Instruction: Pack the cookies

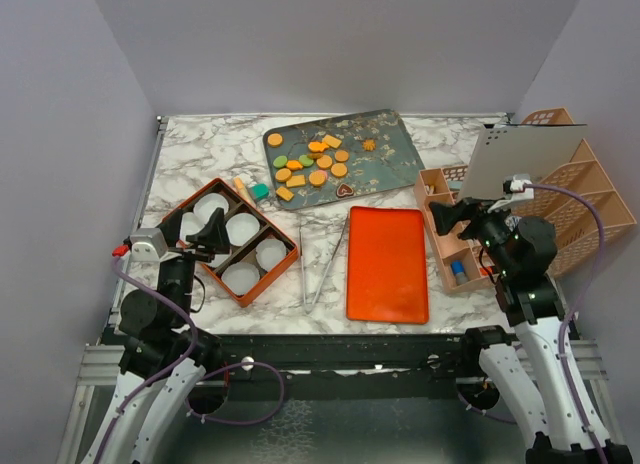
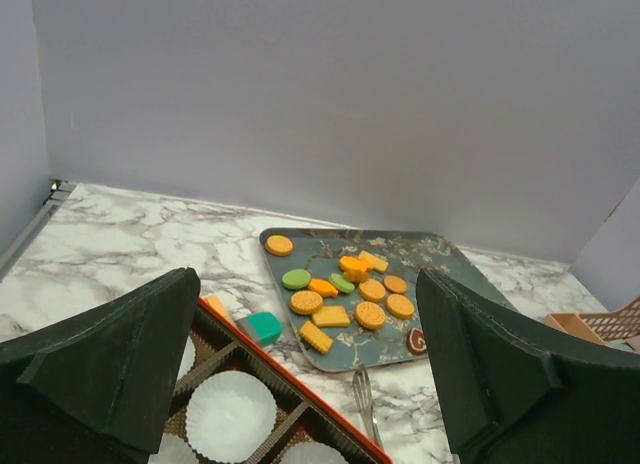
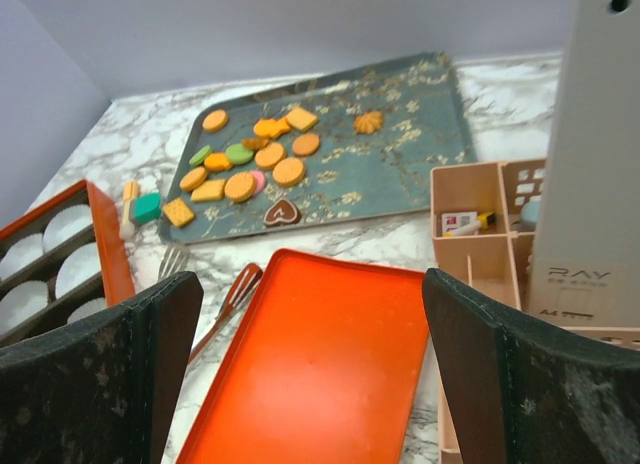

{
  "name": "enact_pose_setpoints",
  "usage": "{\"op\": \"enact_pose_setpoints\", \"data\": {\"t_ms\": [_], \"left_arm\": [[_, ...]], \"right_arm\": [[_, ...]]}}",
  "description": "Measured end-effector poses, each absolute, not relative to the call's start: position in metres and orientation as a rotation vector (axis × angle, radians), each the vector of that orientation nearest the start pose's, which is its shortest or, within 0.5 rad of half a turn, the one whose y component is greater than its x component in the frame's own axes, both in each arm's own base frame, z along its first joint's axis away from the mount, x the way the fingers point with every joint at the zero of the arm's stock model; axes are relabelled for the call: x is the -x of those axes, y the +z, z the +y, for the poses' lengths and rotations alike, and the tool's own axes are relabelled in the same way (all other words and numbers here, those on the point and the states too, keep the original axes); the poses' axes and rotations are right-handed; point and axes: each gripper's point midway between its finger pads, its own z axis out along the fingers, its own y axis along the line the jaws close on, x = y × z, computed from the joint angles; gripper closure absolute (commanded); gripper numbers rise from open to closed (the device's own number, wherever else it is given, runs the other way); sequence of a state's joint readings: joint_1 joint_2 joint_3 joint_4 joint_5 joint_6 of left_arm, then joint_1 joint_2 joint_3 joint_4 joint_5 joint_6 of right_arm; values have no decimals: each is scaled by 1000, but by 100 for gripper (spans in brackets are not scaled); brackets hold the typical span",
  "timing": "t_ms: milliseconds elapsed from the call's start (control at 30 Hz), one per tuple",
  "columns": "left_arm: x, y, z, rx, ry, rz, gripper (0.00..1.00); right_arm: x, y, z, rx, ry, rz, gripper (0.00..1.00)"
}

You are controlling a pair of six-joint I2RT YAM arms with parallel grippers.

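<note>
The left end effector (image 1: 207,234) hangs with its two fingers spread fully apart and nothing between them. The right end effector (image 1: 447,216) is just as wide and just as empty. Both look poised to begin, not yet at work. The landmark is a dark teal floral tray (image 1: 395,149) at the back of the marble surface (image 1: 200,149). The cookies (image 1: 315,164) all lie on this tray, mostly orange rounds and squares bunched toward its left half, with a few green ovals. A brown heart cookie (image 1: 344,191) sits at the tray's near edge. In front of the tray and to its left, under the left end effector, is a divided box (image 1: 262,284). It holds white paper cups (image 1: 243,227), probably where the cookies are meant to go. Metal tongs (image 1: 320,264) lie directly in front of the tray, likely for lifting the cookies. An orange lid (image 1: 387,264) lies flat in front of the tray's right half, probably for closing the box later. A small teal block (image 1: 260,191) rests just off the tray's left corner. A peach desk organiser (image 1: 445,249) stands to the tray's right, below the right end effector.
</note>
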State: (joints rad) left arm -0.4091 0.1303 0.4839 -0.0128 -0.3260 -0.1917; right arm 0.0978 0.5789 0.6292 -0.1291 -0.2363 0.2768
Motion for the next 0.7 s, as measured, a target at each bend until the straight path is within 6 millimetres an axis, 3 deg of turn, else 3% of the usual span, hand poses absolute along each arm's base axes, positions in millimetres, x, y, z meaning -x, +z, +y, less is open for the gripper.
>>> {"op": "enact_pose_setpoints", "data": {"t_ms": [233, 467, 700], "left_arm": [[-206, 324, -37, 166, -332, 1292, 1], [-205, 315, -37, 171, -333, 1322, 1], [-206, 307, -31, 196, -297, 1354, 1]], "right_arm": [[-287, 233, 102, 60, 571, 1788, 0], [-273, 194, 180, 217, 644, 1923, 1], [-282, 153, 220, 180, 614, 2067, 4]]}}
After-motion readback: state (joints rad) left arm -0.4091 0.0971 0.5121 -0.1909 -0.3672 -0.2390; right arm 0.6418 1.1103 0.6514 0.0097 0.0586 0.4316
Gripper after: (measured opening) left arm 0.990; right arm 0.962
